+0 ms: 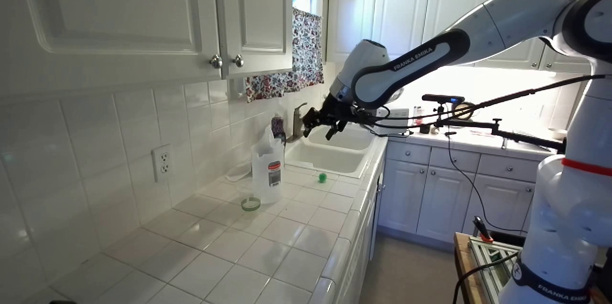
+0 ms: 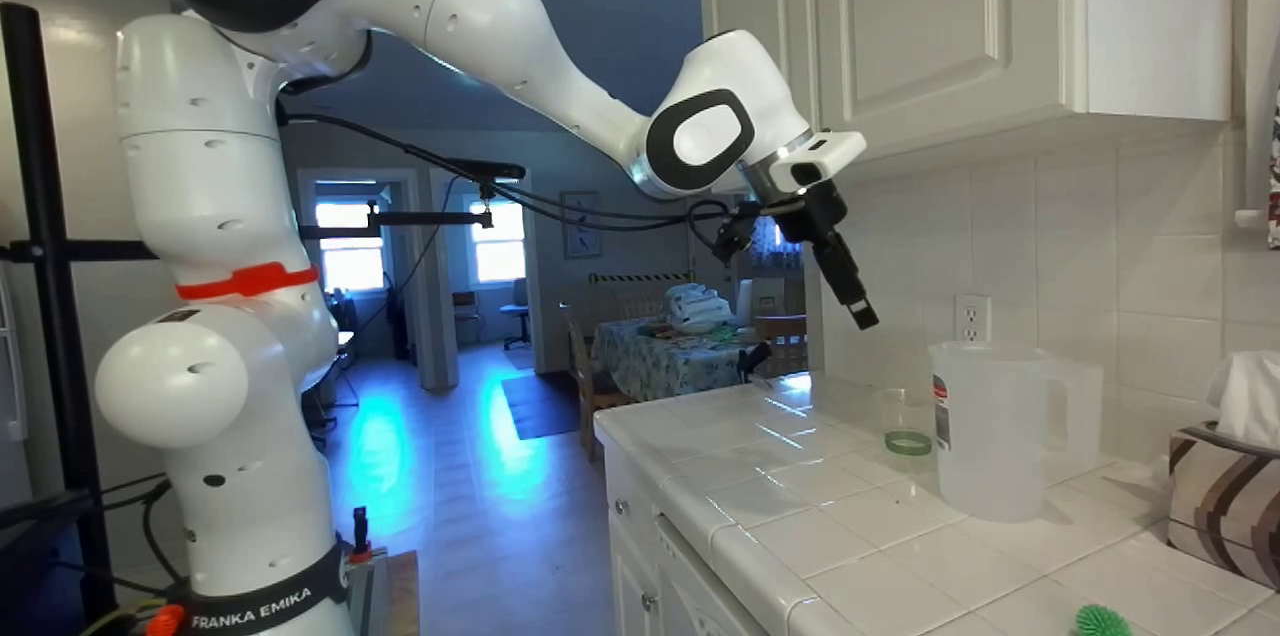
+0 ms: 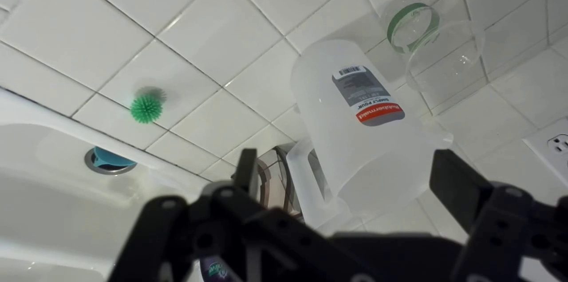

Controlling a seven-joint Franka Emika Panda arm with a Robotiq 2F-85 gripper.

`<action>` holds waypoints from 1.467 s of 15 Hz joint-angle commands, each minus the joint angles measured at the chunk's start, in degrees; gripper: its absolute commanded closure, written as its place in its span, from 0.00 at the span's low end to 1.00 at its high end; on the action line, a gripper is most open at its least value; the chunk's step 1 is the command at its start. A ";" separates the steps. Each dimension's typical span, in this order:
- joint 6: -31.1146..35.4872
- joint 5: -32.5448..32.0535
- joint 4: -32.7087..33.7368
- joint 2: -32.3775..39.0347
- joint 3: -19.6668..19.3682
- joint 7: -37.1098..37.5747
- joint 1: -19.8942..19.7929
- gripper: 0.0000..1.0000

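- Gripper (image 1: pixel 319 133): fingers stood wide apart with nothing between them; it hung in the air, clear of contact.
- Pitcher (image 3: pixel 328 104): translucent white, grey-and-red label; stood upright on the tiled counter (image 1: pixel 260 249) in both exterior views, lower than the gripper and untouched. In the wrist view it showed in the space between the fingertips.
- Clear cup (image 2: pixel 908 443): green band near its base; stood just beside the pitcher, on the side away from the sink (image 1: pixel 330 157).
- Spiky green ball (image 3: pixel 146 108): lay on the counter near the sink's edge, apart from the pitcher.
- Teal item (image 3: pixel 113 157): sat in the sink drain.
- Tissue box (image 2: pixel 1225 506): brown-patterned, near the pitcher's handle.
- Purple bottle (image 1: pixel 278 127): stood beside the faucet (image 1: pixel 297 124).
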 commanded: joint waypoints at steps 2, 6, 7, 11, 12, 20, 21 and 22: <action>-1.82 1.63 3.88 2.99 -1.87 -1.95 0.69 0.00; -2.64 2.11 6.30 4.61 -2.70 -4.29 0.89 0.00; -2.93 2.56 6.84 5.02 -2.83 -5.32 0.94 0.00; -6.56 6.02 10.51 7.72 -3.07 -11.07 0.85 0.00; -7.51 7.17 11.83 8.81 -3.10 -13.15 0.74 0.00; -9.62 7.44 21.84 17.58 -4.85 -10.90 0.14 0.00; -9.73 8.05 23.16 18.69 -4.81 -11.20 0.03 0.00; -9.83 8.72 24.23 19.58 -4.73 -11.43 -0.09 0.00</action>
